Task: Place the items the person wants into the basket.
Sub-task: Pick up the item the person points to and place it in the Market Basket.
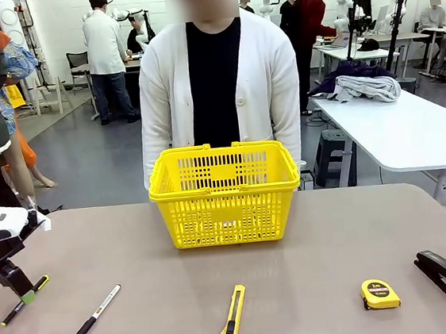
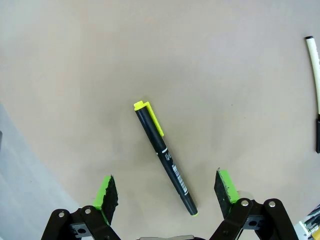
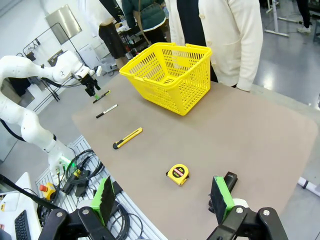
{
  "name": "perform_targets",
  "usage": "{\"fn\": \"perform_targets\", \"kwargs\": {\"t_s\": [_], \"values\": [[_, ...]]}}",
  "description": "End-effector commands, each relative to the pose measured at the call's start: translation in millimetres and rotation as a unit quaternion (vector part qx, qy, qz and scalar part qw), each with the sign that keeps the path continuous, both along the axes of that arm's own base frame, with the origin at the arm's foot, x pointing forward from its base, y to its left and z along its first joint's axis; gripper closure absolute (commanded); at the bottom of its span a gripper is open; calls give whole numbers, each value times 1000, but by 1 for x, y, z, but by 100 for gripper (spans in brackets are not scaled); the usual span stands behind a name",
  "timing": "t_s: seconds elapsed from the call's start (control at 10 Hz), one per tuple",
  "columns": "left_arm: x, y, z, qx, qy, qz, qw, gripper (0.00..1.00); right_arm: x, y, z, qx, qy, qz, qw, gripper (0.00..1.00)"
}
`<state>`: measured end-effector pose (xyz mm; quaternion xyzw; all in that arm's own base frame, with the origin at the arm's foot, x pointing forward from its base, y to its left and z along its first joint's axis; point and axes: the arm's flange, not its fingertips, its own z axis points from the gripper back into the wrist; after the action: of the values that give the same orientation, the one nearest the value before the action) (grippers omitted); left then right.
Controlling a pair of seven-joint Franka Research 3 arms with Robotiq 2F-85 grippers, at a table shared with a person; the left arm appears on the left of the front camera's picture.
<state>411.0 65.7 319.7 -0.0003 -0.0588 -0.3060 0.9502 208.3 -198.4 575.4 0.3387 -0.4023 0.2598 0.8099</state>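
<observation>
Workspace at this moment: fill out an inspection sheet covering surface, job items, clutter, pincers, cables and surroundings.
Surface: brown table, no spills seen.
Job's things: yellow basket at the far side, nothing seen inside; black pen, white pen and utility knife lie along the near side.
Clutter: tape measure and stapler at the near right.
Grippers: left pincer open, over the black pen, which lies between its fingers; right pincer open, high above the table's stapler end, holding nothing.
Cables: cable bundle by the left arm's base, off the table.
Surroundings: person stands behind the basket; other tables beyond.
</observation>
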Motion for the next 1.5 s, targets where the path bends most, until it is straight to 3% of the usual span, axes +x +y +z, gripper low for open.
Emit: {"fn": "perform_targets", "kwargs": {"t_s": [0.0, 0.6, 0.7, 0.8, 0.9, 1.2, 1.3, 1.4], "values": [[1, -10, -12, -5, 2, 14, 1000, 0, 2, 1, 1, 6, -8, 5, 1000, 0], [1, -15, -17, 0, -3, 17, 1000, 0, 2, 1, 1, 6, -8, 5, 1000, 0], [1, -14, -16, 0, -9, 16, 1000, 46, 2, 1, 1, 6, -8, 5, 1000, 0], [1, -14, -17, 0, -8, 16, 1000, 52, 2, 1, 1, 6, -8, 5, 1000, 0], [1, -14, -18, -2, -6, 16, 1000, 97, 2, 1, 1, 6, -8, 5, 1000, 0], [2, -13, -18, -4, -4, 16, 1000, 100, 2, 1, 1, 6, -8, 5, 1000, 0], [2, -13, -18, -3, -3, 17, 1000, 86, 2, 1, 1, 6, -8, 5, 1000, 0], [3, -14, -18, -2, -1, 17, 1000, 95, 2, 1, 1, 6, -8, 5, 1000, 0]]}}
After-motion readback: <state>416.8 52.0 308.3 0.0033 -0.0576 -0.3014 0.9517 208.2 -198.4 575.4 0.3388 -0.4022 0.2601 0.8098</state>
